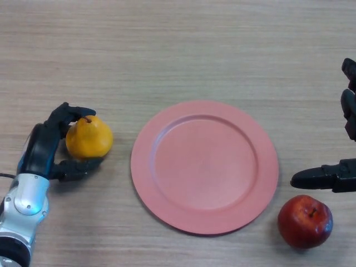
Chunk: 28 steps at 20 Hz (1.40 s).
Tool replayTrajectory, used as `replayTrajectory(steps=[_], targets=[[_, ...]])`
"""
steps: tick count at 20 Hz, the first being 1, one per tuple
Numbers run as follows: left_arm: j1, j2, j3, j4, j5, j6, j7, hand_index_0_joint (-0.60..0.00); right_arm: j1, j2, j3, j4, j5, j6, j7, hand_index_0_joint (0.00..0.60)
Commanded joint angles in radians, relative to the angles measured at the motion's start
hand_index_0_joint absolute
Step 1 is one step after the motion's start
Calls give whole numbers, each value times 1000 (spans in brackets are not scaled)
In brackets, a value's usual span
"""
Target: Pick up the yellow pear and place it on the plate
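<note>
Curling its black fingers [75,113] round the yellow pear [89,138], the left hand [47,146] grips it on the wooden desk [178,50], left of the round pink plate [204,167]. Right hand [339,175] hangs open at the right edge, just above a red apple [305,221].

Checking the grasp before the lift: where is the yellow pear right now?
In the head view the yellow pear sits at the table's left, held in the left hand, just left of the empty pink plate.

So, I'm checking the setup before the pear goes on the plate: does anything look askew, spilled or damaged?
Nothing stands out. The left hand curls round the yellow pear, the pink plate lies flat and bare, and the red apple sits intact near the right hand.
</note>
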Motion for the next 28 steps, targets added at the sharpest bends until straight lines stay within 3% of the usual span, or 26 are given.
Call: replayTrajectory(steps=[1, 2, 5, 6, 8, 9, 10, 12, 14, 18, 20, 23, 24, 25, 27, 28], targets=[[-18, 66, 2, -71, 64, -70, 38, -600, -24, -35, -71, -81, 29, -131, -8, 0], [7, 73, 19, -124, 52, -32, 14, -600, -26, -32, -74, -88, 37, -125, -11, 0], [44, 82, 64, -260, 30, -3, 116, -600, -27, -35, -80, -107, 51, -98, -14, 0], [71, 74, 69, -334, 22, 34, 127, -600, -20, -33, -76, -113, 47, -95, -15, 0], [123, 46, 64, -492, -10, 136, 74, -600, -24, -33, -75, -115, 41, -94, -21, 0], [127, 40, 63, -549, 15, 163, 99, -600, -24, -32, -76, -116, 41, -96, -21, 0], [142, 17, 60, -616, -32, 185, 50, -600, -21, -29, -78, -119, 49, -90, -22, 0], [147, -10, 33, -704, 3, 172, 45, -600, -20, -28, -75, -118, 51, -88, -27, 0], [177, -62, 4, -800, -86, 229, -83, -600, -19, -28, -79, -118, 54, -90, -27, 0], [163, -131, -75, -790, -53, 194, -193, -600, -29, -38, -84, -113, 58, -87, -26, 0], [154, -158, -120, -736, 18, 177, -199, -600, -30, -39, -88, -112, 65, -78, -21, 0], [121, -165, -170, -589, 214, 55, -116, -600, -33, -50, -98, -105, 56, -73, -7, 0], [116, -166, -178, -572, 223, 45, -132, -600, -34, -50, -102, -107, 58, -70, -7, 0], [113, -166, -191, -569, 180, 64, -173, -600, -23, -48, -104, -110, 55, -73, -2, 0], [124, -166, -218, -653, -102, 200, -203, -600, -20, -46, -112, -111, 51, -75, -4, 0], [133, -166, -221, -685, -157, 260, -213, -600, -19, -47, -114, -112, 48, -77, -4, 0]])
